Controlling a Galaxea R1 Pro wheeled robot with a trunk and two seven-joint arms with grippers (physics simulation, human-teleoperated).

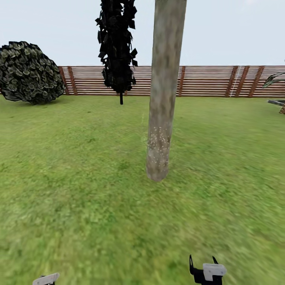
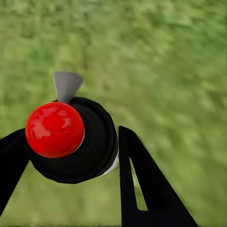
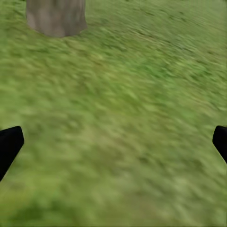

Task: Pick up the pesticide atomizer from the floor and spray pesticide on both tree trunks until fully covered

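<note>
Atomizer (image 2: pixel 71 142) clamped between left pincer (image 2: pixel 71 156) fingers, right pincer (image 3: pixel 113 146) apart, empty

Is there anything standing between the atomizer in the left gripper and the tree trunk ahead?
Nothing visible. The atomizer sits between the left gripper fingers, and open lawn runs up to the tree trunk. The bush and dark thin tree stand farther back, off to the left.

The head camera looks forward and slightly down across the lawn (image 1: pixel 79 178) toward the far fence (image 1: pixel 206 81), with the tree trunk (image 1: pixel 162 99) near centre. Both wrist cameras face down at the grass from close range. The right wrist view shares the trunk base (image 3: pixel 56 18) with the head view.
</note>
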